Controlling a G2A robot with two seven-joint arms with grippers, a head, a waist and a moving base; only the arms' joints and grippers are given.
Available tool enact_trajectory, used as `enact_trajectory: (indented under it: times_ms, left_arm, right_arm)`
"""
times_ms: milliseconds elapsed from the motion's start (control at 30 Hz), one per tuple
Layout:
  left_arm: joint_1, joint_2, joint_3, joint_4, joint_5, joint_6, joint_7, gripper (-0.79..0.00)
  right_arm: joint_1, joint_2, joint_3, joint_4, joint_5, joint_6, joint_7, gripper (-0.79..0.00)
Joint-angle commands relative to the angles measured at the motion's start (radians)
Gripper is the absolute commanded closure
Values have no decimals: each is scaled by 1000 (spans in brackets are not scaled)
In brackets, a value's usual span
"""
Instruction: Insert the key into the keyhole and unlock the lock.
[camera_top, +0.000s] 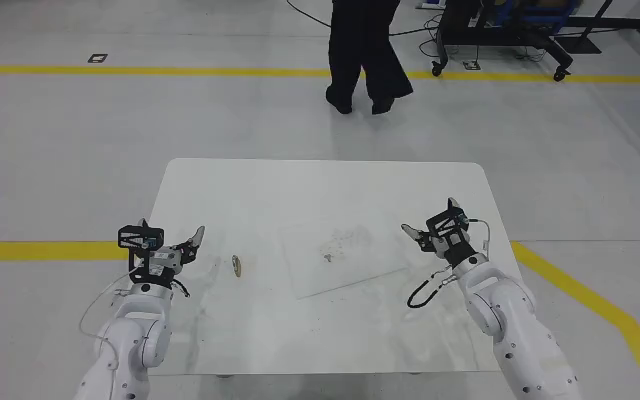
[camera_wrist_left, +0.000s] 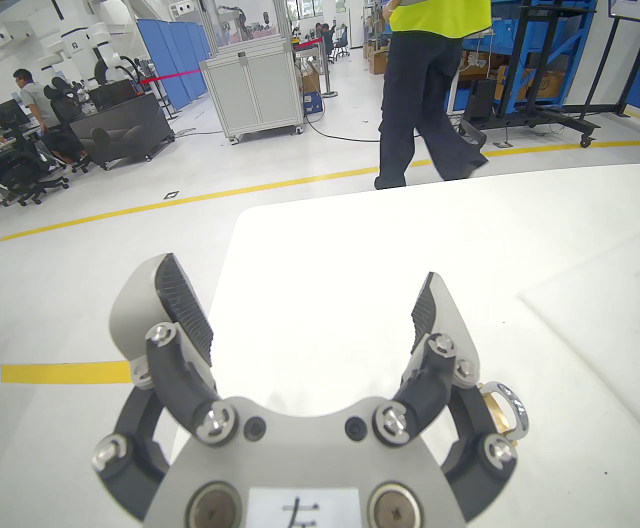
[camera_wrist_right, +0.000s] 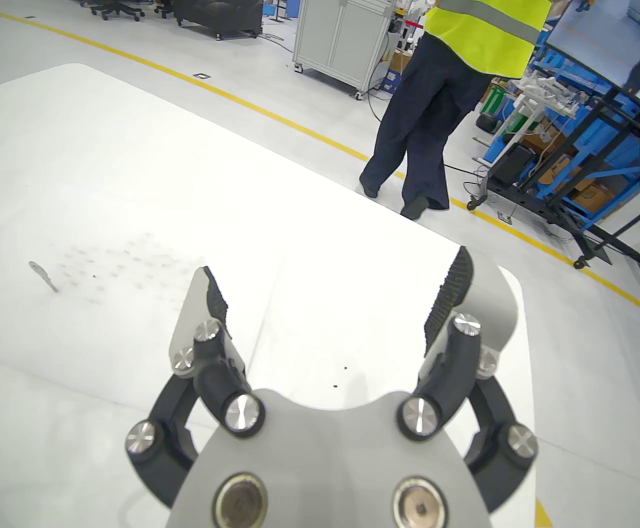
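Observation:
A small brass padlock (camera_top: 237, 265) with a silver shackle lies on the white table (camera_top: 250, 190), left of centre. In the left wrist view the padlock (camera_wrist_left: 506, 411) peeks out beside one finger's base. My left gripper (camera_top: 170, 233) (camera_wrist_left: 300, 280) hovers open just left of it, with nothing between its fingers. A thin silver key (camera_top: 328, 256) (camera_wrist_right: 44, 275) lies flat near the table's middle among grey smudges. My right gripper (camera_top: 428, 216) (camera_wrist_right: 335, 265) is open and empty over the table's right side, well right of the key.
A thin pale sheet (camera_top: 345, 280) (camera_wrist_left: 580, 325) lies flat across the table's centre, and the key rests on it. A black cable (camera_top: 425, 290) loops off the right arm above the table. The table's far half is bare.

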Motion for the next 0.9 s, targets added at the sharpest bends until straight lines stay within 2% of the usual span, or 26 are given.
enact_trajectory:
  times_ms: [0,233,433,600,867]
  left_arm:
    - [0,0,0,0,0,0,0,-785]
    - [0,0,0,0,0,0,0,-785]
    - [0,0,0,0,0,0,0,-785]
    - [0,0,0,0,0,0,0,-785]
    - [0,0,0,0,0,0,0,-785]
  right_arm:
    - [9,0,-11,3,-2,-19,6,-785]
    - [106,-1,-92,77,31,-235,76,-785]
    - [212,-17,-214,166,29,-296,136,-785]
    - [276,-25,-269,217,40,-358,161,-785]
    - [289,-25,-273,221,16,-350,184,-785]
